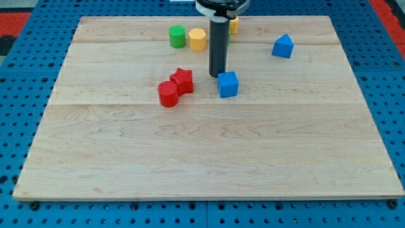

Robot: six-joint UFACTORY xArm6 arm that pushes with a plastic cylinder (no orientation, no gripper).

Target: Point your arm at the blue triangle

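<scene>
My tip (218, 75) rests on the wooden worktop (202, 158) near the frame's upper centre, just beside the upper left corner of the blue cube (228, 84); as a bare rod, the end effector holds nothing. The blue triangle (283, 46) lies well apart at upper right, untouched

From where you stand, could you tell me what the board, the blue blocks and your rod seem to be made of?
Board: pale wood, matte, with visible grain and plank seams.
Blue cube and blue triangle: probably plastic, in even saturated colour with a slight sheen.
Rod: dark and smooth, metal or plastic, I cannot tell which; my tip sits just at the cube's upper left.
</scene>
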